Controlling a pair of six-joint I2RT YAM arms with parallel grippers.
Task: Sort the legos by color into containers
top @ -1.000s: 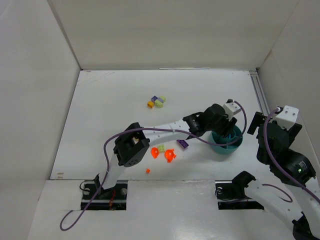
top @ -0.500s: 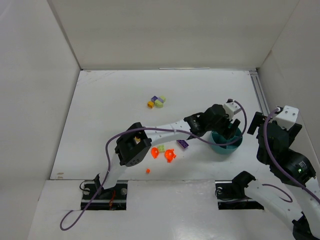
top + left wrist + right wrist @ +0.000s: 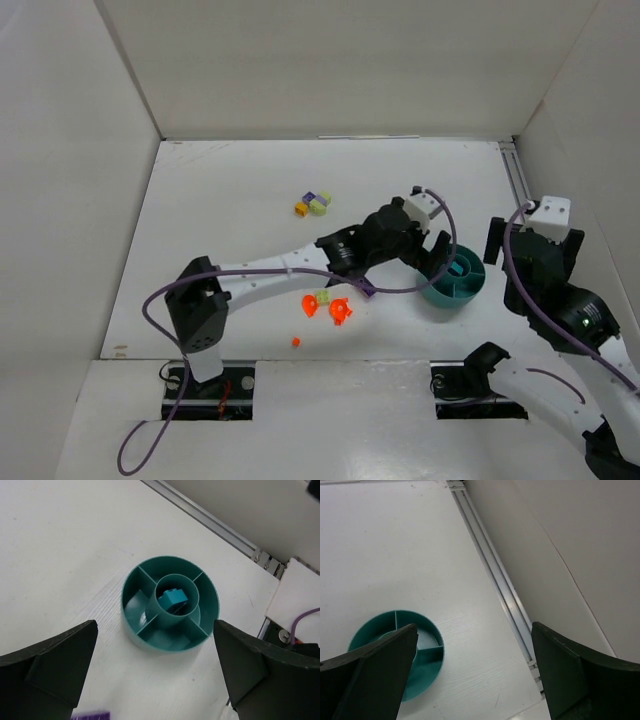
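The teal bowl [image 3: 458,284] stands on the right half of the white bench [image 3: 230,230], near its front edge. It is round, of smooth glossy plastic, with thin spokes that split the ring into four compartments around a raised central cup. In the left wrist view a small teal brick [image 3: 174,599] lies tilted inside that cup, while the outer compartments that show look bare.

The other legos lie loose on the bench. Two rounded orange-red pieces [image 3: 338,312] sit close together left of the bowl, with a pale green piece [image 3: 323,297] just behind them and a purple brick [image 3: 366,290] partly under the arm. A tiny orange-red bit [image 3: 296,342] lies alone nearer the front. Well apart, toward the back, a purple, a pale green and a yellow piece [image 3: 301,208] cluster together.

The left end effector [image 3: 436,262] hovers just left of the bowl with its matte black, wedge-shaped fingers [image 3: 47,665] spread wide and nothing between them. Its white arm reaches diagonally across the bench from the base, and a purple cable [image 3: 160,300] loops along it.

The right end effector [image 3: 474,630] is raised to the right of the bowl, looking down on it, its fingers likewise spread wide and empty. Its arm reaches out to the right of its base, then bends back toward the bench.

The bench surface shows a faint grain, and a pale metal rail [image 3: 490,565] runs along its right edge beneath plain white walls.
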